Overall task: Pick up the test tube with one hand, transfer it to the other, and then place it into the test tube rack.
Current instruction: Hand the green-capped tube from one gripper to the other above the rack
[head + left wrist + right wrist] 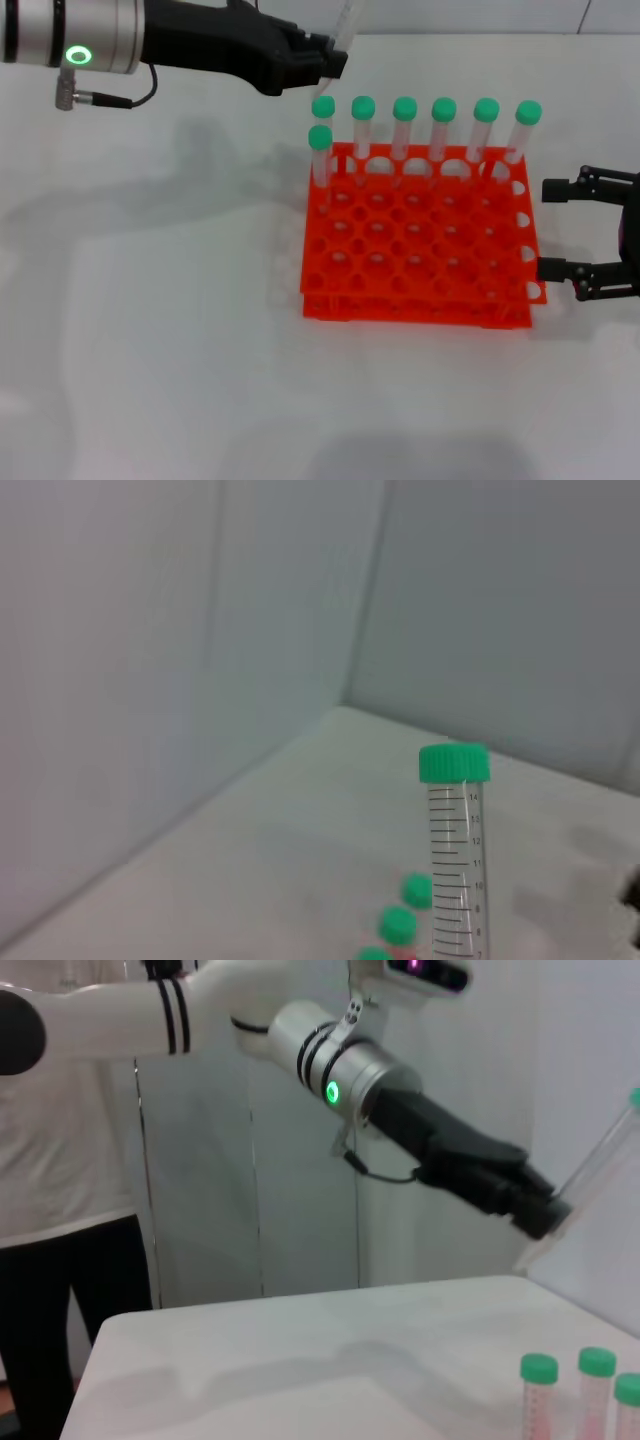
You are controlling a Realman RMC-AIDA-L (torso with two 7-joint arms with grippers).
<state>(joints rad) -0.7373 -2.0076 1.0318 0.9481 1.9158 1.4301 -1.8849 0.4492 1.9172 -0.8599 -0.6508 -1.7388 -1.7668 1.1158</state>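
Above the far-left corner of the bright orange two-tier plastic rack [418,238], the left claw [325,62], black with a silver-white banded arm and a green light, is closed on a slim clear plastic tube [347,27] with a green cap. The tube is lifted off the white desk [150,330] and it leans, with its upper end out of the head view. The pick-up seems done and the handover is the step in hand. The right claw [560,230], black, waits wide open and empty just beside the right edge of the rack. I judge that the two claws must now come together over the desk, and the right one must close on a free part of the tube before the left one lets go.

The left wrist view shows the cap [454,764] and printed scale, which the head view does not. The right wrist view shows the tilt from the side. Seven other green-capped tubes [403,125] stand along the far edge of the rack.
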